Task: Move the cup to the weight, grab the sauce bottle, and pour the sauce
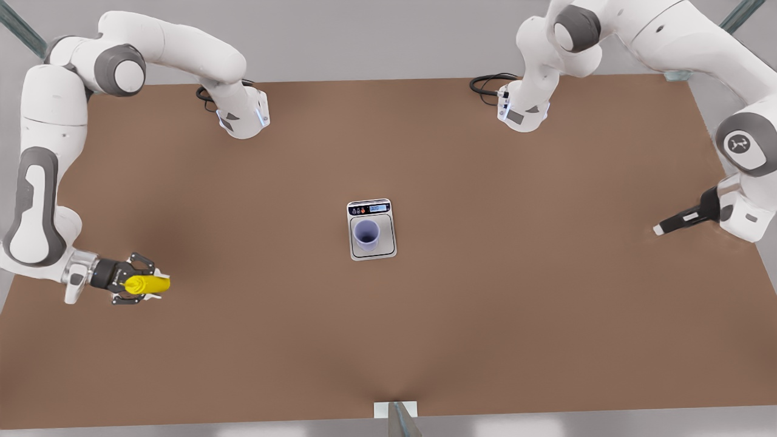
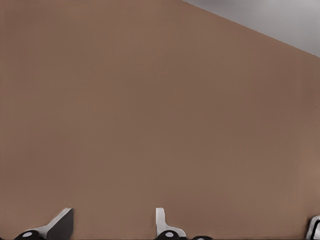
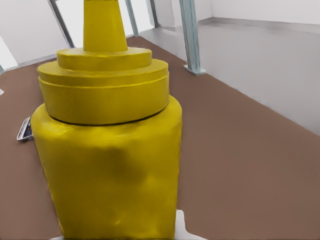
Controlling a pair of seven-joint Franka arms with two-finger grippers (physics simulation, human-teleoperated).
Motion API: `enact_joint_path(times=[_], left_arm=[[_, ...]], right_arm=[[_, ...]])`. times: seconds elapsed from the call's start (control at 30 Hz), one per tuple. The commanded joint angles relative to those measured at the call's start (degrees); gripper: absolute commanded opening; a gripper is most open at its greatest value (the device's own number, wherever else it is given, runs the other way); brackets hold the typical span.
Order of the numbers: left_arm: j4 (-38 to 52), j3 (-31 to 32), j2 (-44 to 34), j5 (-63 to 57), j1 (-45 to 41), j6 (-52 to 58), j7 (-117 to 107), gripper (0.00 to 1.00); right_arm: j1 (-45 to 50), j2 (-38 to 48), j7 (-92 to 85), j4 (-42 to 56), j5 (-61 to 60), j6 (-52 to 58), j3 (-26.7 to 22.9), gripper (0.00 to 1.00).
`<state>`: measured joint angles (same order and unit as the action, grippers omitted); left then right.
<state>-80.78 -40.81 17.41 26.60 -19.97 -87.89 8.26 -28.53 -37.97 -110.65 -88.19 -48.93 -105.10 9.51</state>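
Note:
The pale lavender-blue cup stands upright on the plate of the silver-grey scale at the table's middle. Over at the front view's left, my right gripper is shut on the yellow sauce bottle. The right wrist view is filled by the bottle, nozzle included, with a corner of the scale behind it. My left gripper waits high above the table at the front view's right, far from the scale. Its fingertips stand apart over bare table, so it is open.
Both arm bases sit at the back edge with black cables beside them. A small post stands at the front edge's middle. A metal frame leg rises beyond the table edge.

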Motion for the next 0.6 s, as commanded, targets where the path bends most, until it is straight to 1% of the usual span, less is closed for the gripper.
enact_joint_path(times=[0.0, 0.03, 0.07, 0.1, 0.13, 0.2, 0.27, 0.3, 0.33, 0.4, 0.47, 0.57], left_arm=[[0.62, 13.02, -3.5, -14.51, 13.48, 1.22, -1.3, 1.0], [0.27, 36.45, -8.09, -21.84, 30.05, 1.84, -1.75, 1.0], [0.45, 36.94, -7.75, -22.56, 28.59, 2.2, -1.66, 1.0], [0.8, 35.8, -7.66, -22.64, 22.28, 1.76, -2.02, 1.0], [0.8, 32.9, -8.1, -22.38, 18.39, 1.4, -2.02, 1.0], [2.9, 35.62, -7.75, -23.0, 18.48, 3.16, -4.03, 1.0], [3.17, 35.71, -6.43, -22.82, 18.3, 3.43, -4.83, 1.0], [3.17, 35.71, -5.47, -22.38, 18.22, 3.51, -4.92, 1.0], [3.17, 35.8, -5.11, -22.56, 17.78, 3.34, -5.18, 1.0], [3.08, 35.8, -5.2, -22.65, 17.86, 3.52, -5.27, 1.0], [2.82, 35.8, -5.2, -22.47, 17.78, 3.6, -5.62, 1.0], [2.91, 35.89, -5.37, -22.21, 17.69, 4.13, -6.68, 1.0]], right_arm=[[1.1, 0.08, 2.44, 1.08, 1.02, -0.8, -0.02, 0.52], [4.7, 0.44, 6.67, 3.89, 4.53, -2.47, -0.02, 0.52], [8.04, 0.96, 10.53, 4.87, 7.35, -4.31, -0.02, 0.52], [12.18, 2.46, 13.44, 4.87, 11.13, -7.39, 0.07, 0.52], [14.72, 2.55, 14.15, 4.69, 12.1, -10.38, 0.07, 0.52], [20.0, 3.78, 17.13, 4.17, 15.88, -15.39, -0.02, 0.52], [26.49, 4.65, 20.3, 4.17, 21.4, -22.67, -0.02, 0.52], [30.01, 5.18, 26.78, 3.99, 28.95, -27.68, -0.02, 0.51], [33.18, 5.97, 33.21, 4.08, 39.05, -30.95, 0.07, 0.51], [37.66, 8.61, 39.89, 1.45, 47.25, -30.77, 0.07, 0.51], [42.76, 10.37, 51.67, -0.31, 54.72, -30.86, 0.07, 0.51], [45.66, 13.0, 66.43, -3.3, 65.27, -30.86, 0.07, 0.51]])
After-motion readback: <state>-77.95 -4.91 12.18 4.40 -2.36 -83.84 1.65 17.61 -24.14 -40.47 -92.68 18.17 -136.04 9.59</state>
